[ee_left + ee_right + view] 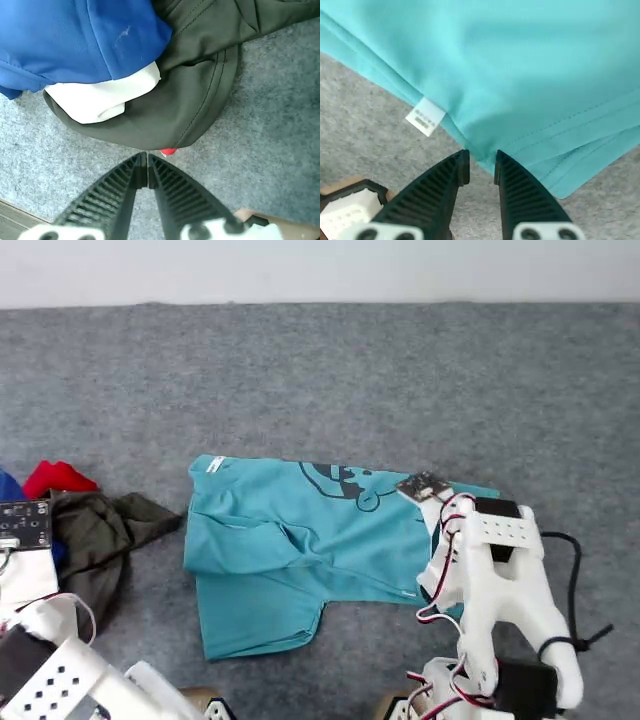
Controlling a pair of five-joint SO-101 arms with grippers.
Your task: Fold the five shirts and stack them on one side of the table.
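Note:
A teal shirt [290, 550] lies partly folded in the middle of the grey table [400, 370]. My right arm [490, 550] stands over the shirt's near right edge. My right gripper [481, 159] is narrowly open, its tips at the teal shirt's [520, 65] hem, beside a small white tag [425, 116]. At the table's left, a heap holds a dark olive shirt [100, 535], a red shirt [60, 478] and a blue shirt [8, 486]. My left gripper [147, 163] is shut and empty just short of the olive shirt [190, 95], which lies with a blue shirt [75, 35] and a white shirt [105, 97].
Bare grey carpet-like tabletop stretches behind the teal shirt to the white wall [320, 270] and off to the right. The left arm's base [60, 680] sits at the near left edge. A black cable [572, 580] loops beside the right arm.

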